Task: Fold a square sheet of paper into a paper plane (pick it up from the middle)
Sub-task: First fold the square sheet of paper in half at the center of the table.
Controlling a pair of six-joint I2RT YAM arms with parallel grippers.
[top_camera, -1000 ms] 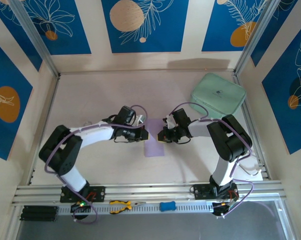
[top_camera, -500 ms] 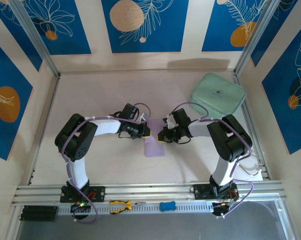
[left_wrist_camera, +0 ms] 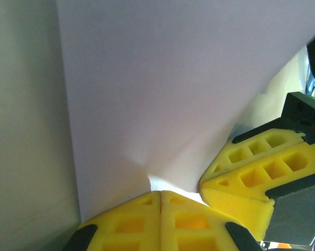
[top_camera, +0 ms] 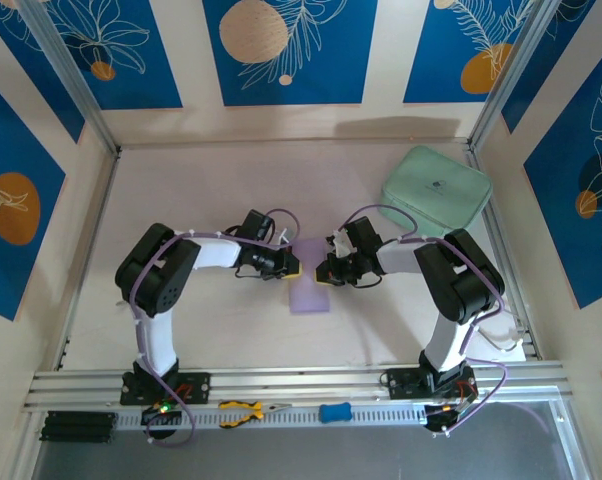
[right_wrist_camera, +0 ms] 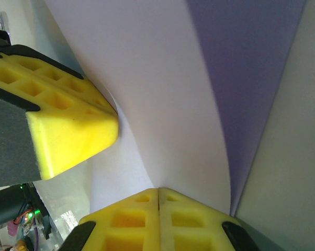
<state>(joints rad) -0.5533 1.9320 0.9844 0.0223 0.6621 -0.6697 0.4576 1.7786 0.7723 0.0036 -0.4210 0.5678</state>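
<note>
While the left gripper [top_camera: 294, 268] and right gripper [top_camera: 323, 270] each press down on the sheet [top_camera: 309, 290], left of the case [top_camera: 437, 192], it lies folded over in half. The pickup looks done; folding seemingly is under way.

A robotics test cell, probably in a lab; two robot arms [top_camera: 166, 275] bolted to an aluminium rail [top_camera: 301, 378] at a pale table [top_camera: 211, 330]; metal posts [top_camera: 69, 75] and printed blue panels [top_camera: 291, 50] enclose it; pliers [top_camera: 243, 410] lie in front.
</note>
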